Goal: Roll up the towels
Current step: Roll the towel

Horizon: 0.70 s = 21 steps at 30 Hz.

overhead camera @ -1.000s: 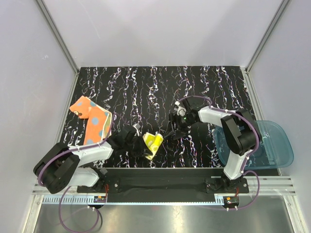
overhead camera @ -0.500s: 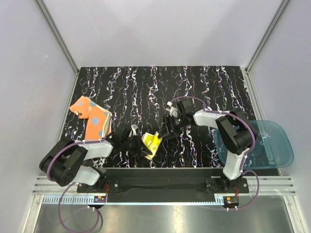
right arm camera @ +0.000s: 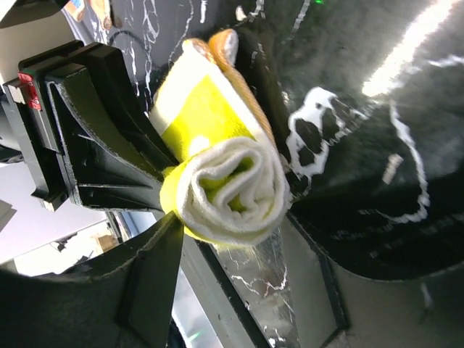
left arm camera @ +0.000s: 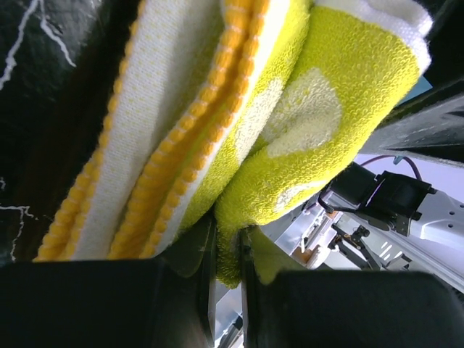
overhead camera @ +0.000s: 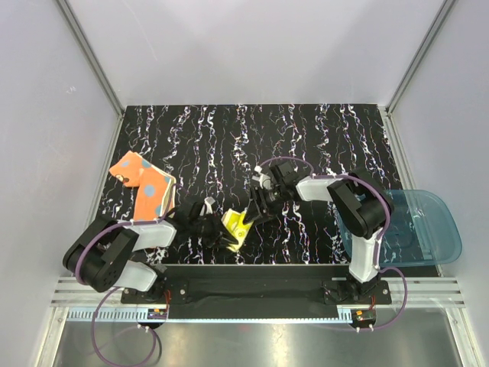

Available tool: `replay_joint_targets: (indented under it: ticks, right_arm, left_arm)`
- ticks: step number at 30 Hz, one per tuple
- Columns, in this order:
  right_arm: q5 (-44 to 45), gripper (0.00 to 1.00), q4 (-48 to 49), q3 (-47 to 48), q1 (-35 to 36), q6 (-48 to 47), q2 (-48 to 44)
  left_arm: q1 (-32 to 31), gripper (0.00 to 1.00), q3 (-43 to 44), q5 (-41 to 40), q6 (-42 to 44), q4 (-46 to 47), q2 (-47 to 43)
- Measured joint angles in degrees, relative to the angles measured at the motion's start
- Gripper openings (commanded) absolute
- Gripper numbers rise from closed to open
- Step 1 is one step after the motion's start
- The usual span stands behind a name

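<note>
At the far left of the black marbled desk [overhead camera: 321, 138], near the left wall: orange towel with blue dots [overhead camera: 145, 191], loosely folded, untouched, its near end right by the left arm.

Just right of that, near the front edge: left tool [overhead camera: 216, 229], nearly shut, clamped on the yellow towel [overhead camera: 237, 225]. In the left wrist view, a fold of yellow terry [left arm camera: 319, 116] pinched in the narrow slot between the two dark fingers [left arm camera: 80, 304], pale woven edging with an orange-yellow ribbed stripe running up the left side.

At the middle, towel partly rolled: in the right wrist view, a tight spiral of pale and yellow layers [right arm camera: 228, 185] facing the camera, with the left tool's black body pressed against its left side.

Directly right of the roll: right tool [overhead camera: 252, 212], jaws apart, one finger [right arm camera: 156, 279] on either side of the roll's end, close around it; firm contact not clear.

At the far right, over the desk's edge: translucent blue tray [overhead camera: 435, 229], behind the right arm.
</note>
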Motion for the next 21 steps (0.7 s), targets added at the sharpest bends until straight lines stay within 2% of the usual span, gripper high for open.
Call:
replay_joint_targets:
  ticks: [11, 13, 14, 15, 18, 19, 21]
  right_arm:
    - [0.00, 0.40, 4.52, -0.02, 2.21, 2.16, 1.75]
    - [0.24, 0.38, 4.85, -0.02, 2.40, 2.86, 1.75]
    - [0.33, 0.36, 4.87, -0.02, 2.51, 2.99, 1.75]
    - [0.44, 0.35, 4.81, 0.00, 2.64, 3.26, 1.75]
    - [1.44, 0.32, 3.91, 0.11, 3.02, 3.91, 1.75]
    - [1.68, 0.31, 3.39, 0.31, 3.10, 4.15, 1.75]
    - [2.36, 0.30, 2.19, 0.96, 3.32, 4.57, 1.75]
  left_arm:
    - [0.76, 0.00, -0.42, 1.07, 0.68, -0.81, -0.46]
    - [0.76, 0.10, -0.24, 0.83, 1.38, -2.03, -1.05]
    - [0.76, 0.10, -0.09, 0.63, 1.81, -2.82, -1.40]
    - [0.76, 0.19, 0.24, 0.02, 2.49, -4.35, -2.03]
    - [0.76, 0.29, 1.31, -2.58, 4.76, -9.22, -4.50]
    - [0.76, 0.36, 1.55, -3.65, 5.42, -10.84, -5.40]
    - [0.76, 0.41, 2.05, -5.42, 6.69, -13.60, -6.88]
